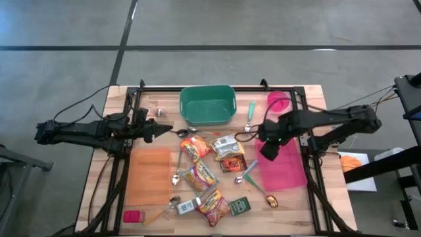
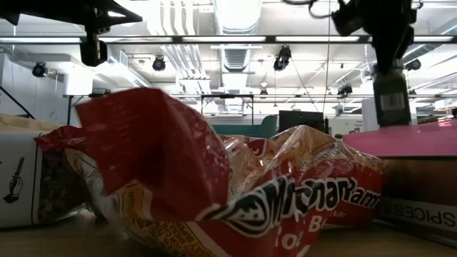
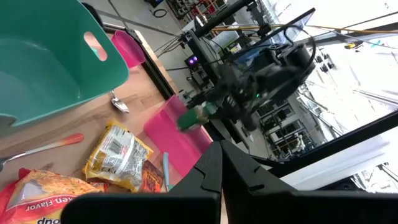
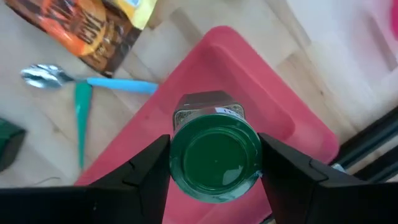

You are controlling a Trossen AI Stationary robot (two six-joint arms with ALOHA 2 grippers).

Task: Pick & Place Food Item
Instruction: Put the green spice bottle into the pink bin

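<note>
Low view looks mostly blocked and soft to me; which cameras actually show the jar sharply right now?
Low view: a blurred noodle packet fills the foreground, and ceiling lights glare. Right wrist view: the green-lidded jar is sharp between the right gripper's fingers, over the pink tray. Left wrist view: the jar is distant and smeared. High view: evenly lit but small.

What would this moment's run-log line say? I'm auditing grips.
right gripper: shut on green-lidded jar, above pink tray | left gripper: shut, empty, beside teal bin
</note>
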